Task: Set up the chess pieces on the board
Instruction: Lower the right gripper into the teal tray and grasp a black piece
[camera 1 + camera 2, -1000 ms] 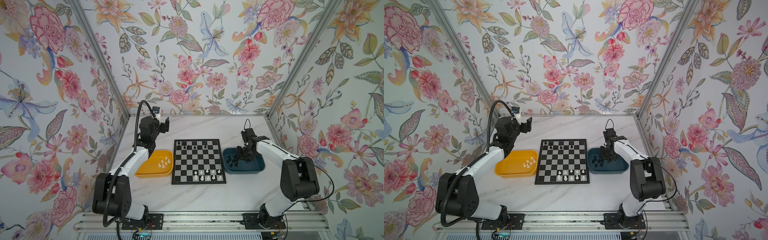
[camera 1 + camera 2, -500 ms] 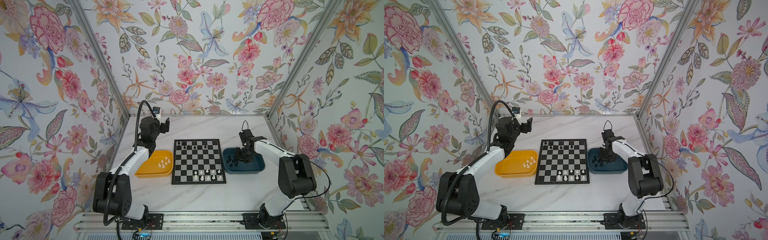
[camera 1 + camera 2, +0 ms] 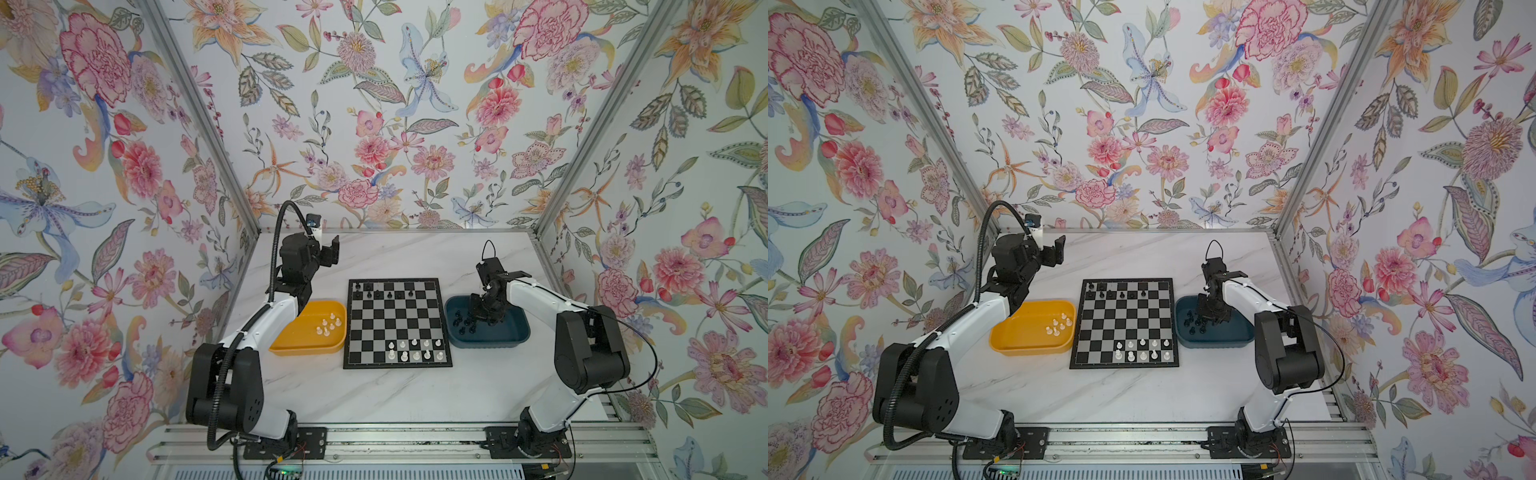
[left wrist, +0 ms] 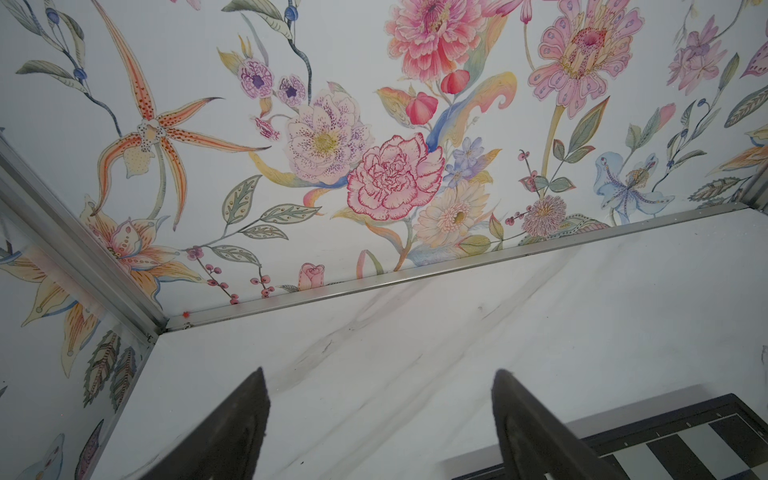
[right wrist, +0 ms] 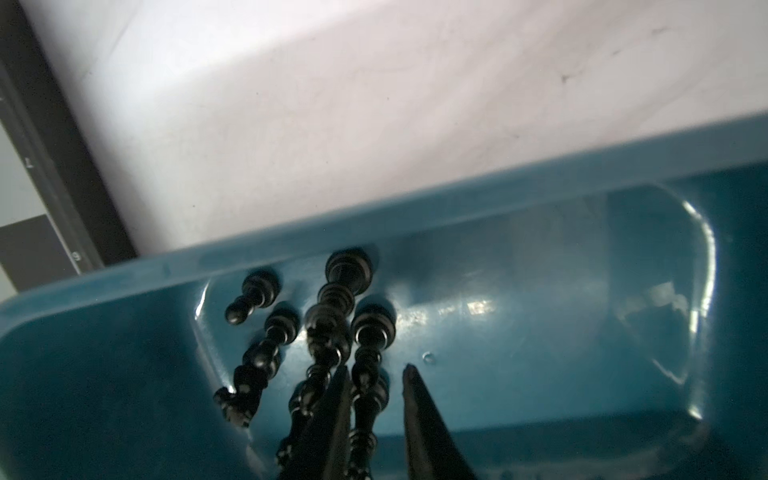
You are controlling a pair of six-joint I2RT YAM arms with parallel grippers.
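Jaws of the right gripper have drawn narrower down in the blue tray, at 3 o'clock of the board. They flank a black piece without yet pinching it, so another pick is coming, I'd say. The left gripper hangs wide and empty at 10 o'clock. It's sparse yet: a few blacks at 12, whites at 6.

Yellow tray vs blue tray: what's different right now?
The yellow tray holds white pieces; the blue tray holds black pieces. The yellow tray sits left of the board, the blue tray right. The right gripper is down in the blue tray, jaws apart among the black pieces; the left gripper hangs open, away from the yellow tray. Both are shallow, round-cornered, beside the board.
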